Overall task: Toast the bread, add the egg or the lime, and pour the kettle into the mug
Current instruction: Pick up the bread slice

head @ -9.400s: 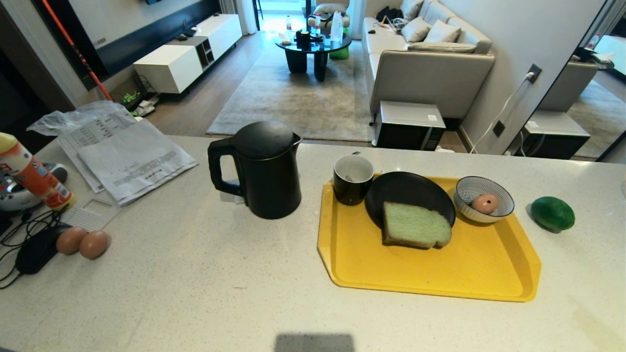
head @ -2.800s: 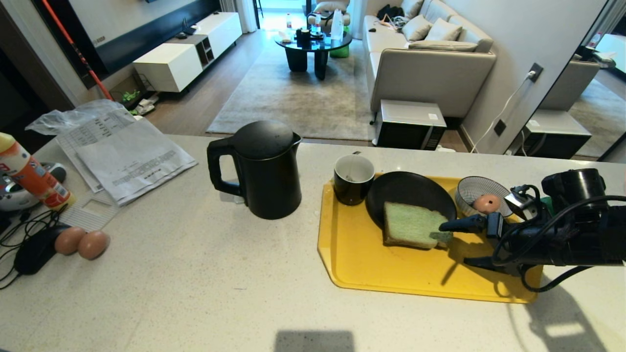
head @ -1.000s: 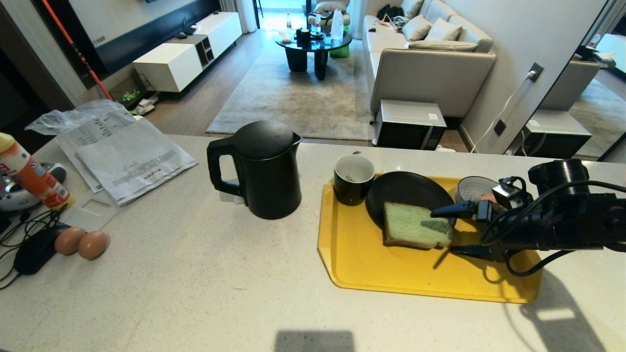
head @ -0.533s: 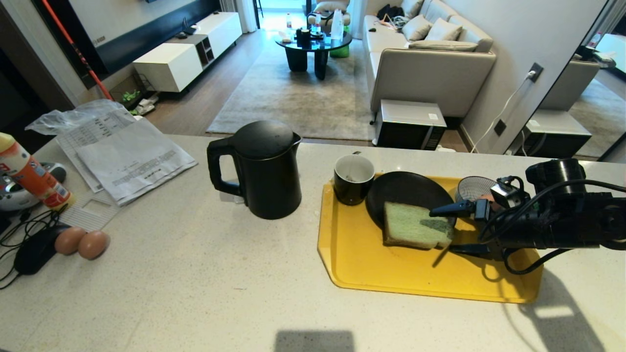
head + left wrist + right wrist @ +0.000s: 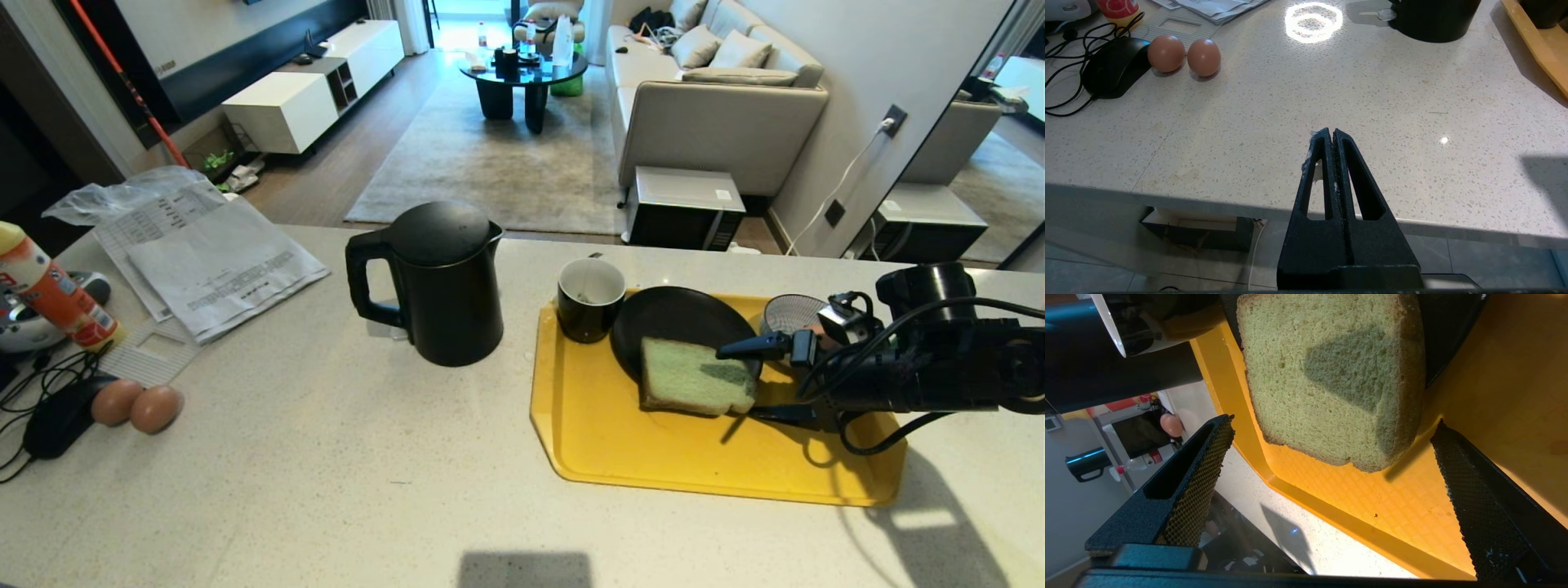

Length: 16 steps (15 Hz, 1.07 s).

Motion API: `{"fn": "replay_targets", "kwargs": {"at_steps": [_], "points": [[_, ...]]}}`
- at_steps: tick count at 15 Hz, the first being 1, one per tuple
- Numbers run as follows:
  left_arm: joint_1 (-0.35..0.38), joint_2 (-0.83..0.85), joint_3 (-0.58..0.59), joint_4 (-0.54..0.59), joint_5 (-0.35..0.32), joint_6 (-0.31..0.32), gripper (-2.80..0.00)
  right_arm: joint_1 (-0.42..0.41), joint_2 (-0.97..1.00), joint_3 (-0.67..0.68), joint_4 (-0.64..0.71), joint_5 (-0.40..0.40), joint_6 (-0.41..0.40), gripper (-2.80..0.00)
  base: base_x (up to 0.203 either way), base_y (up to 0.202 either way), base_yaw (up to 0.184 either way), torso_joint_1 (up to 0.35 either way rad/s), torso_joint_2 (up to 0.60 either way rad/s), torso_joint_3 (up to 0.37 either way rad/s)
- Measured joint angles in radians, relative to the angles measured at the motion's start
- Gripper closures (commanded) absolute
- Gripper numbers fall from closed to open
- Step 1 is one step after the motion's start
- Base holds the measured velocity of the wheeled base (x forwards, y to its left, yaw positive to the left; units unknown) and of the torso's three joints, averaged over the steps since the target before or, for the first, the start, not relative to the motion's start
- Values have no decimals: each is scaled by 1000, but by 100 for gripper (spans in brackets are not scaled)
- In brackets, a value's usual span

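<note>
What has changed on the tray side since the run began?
The right gripper has come in from the right, open, and now stands at the bread's right edge, holding nothing. Its arm now hides the lime. The bread, kettle and mug stayed put.

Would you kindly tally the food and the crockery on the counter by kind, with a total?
Eggs on the bare counter: 2
Bread slice: 1
Mug: 1
Black plate: 1
Striped bowl: 1
Kettle: 1
Yellow tray: 1
Total: 8
</note>
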Motion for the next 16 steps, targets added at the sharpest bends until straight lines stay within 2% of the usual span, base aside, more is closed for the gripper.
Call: {"fn": "replay_targets", "kwargs": {"at_steps": [1, 16], "points": [[0, 0, 0, 0, 0, 0, 0, 0, 0, 0, 0, 0, 0, 0, 0, 0, 0, 0, 0, 0], [0, 0, 0, 0, 0, 0, 0, -1, 10, 8, 3, -5, 1, 0, 0, 0, 0, 0, 0, 0]]}}
